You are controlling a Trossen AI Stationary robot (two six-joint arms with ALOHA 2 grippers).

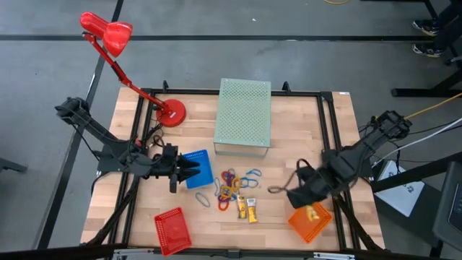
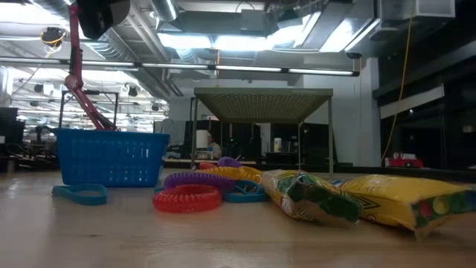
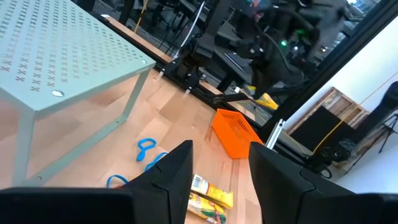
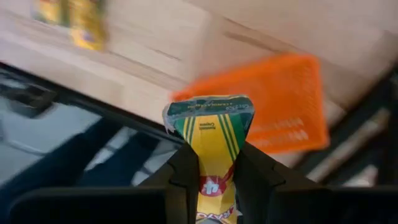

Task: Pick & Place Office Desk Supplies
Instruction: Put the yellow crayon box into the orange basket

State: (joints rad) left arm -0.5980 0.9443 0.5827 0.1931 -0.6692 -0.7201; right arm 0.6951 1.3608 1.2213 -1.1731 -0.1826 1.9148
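My right gripper hangs above the orange basket at the near right, shut on a yellow oblong pack with a green end. Two more yellow packs lie on the table near the middle. A heap of coloured loops lies just beyond them, with a pale blue loop to their left. My left gripper hovers open over the blue basket, with nothing between its fingers. My right gripper pinches the yellow pack between its two fingers, on the pack's two narrow side edges near the end toward the wrist. The fingers come from above, pointing steeply down, and lie along the pack. Its green end sticks out past the fingertips, clear of the orange basket.
A large pale green perforated box stands at the far middle on legs. A red desk lamp stands at the far left and a red basket at the near left. A black frame rail runs round the table.
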